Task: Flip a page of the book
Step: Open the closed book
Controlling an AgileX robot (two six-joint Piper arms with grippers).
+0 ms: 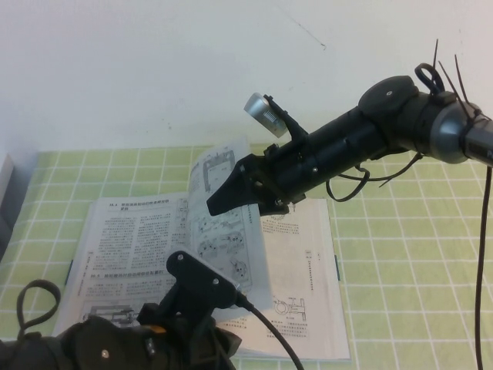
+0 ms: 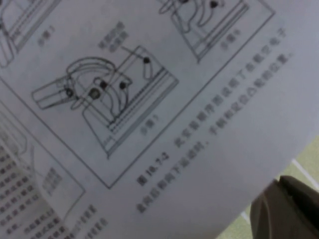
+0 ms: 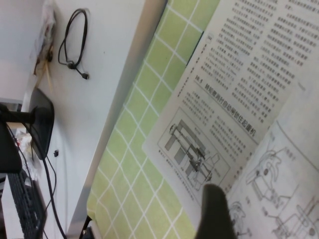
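The book point(image 1: 131, 231) lies open on the green checked cloth. The page point(image 1: 227, 250), with boxed mechanical drawings, stands raised above the middle of the book. My right gripper point(image 1: 216, 206) reaches in from the right, open beside the page near its free edge. In the right wrist view one dark finger point(image 3: 213, 214) shows at the page's edge point(image 3: 279, 174); the other is hidden behind the paper. My left gripper point(image 2: 280, 180) is low at the front, fingers together, just off the page's bottom edge point(image 2: 149, 124). In the high view it is hidden under its arm's camera mount point(image 1: 196, 281).
The green checked cloth point(image 1: 400, 247) spreads to the right of the book. The book's right leaf point(image 1: 300, 262) lies flat. A grey object point(image 1: 6, 193) stands at the table's left edge. A white wall point(image 1: 154, 69) closes the back.
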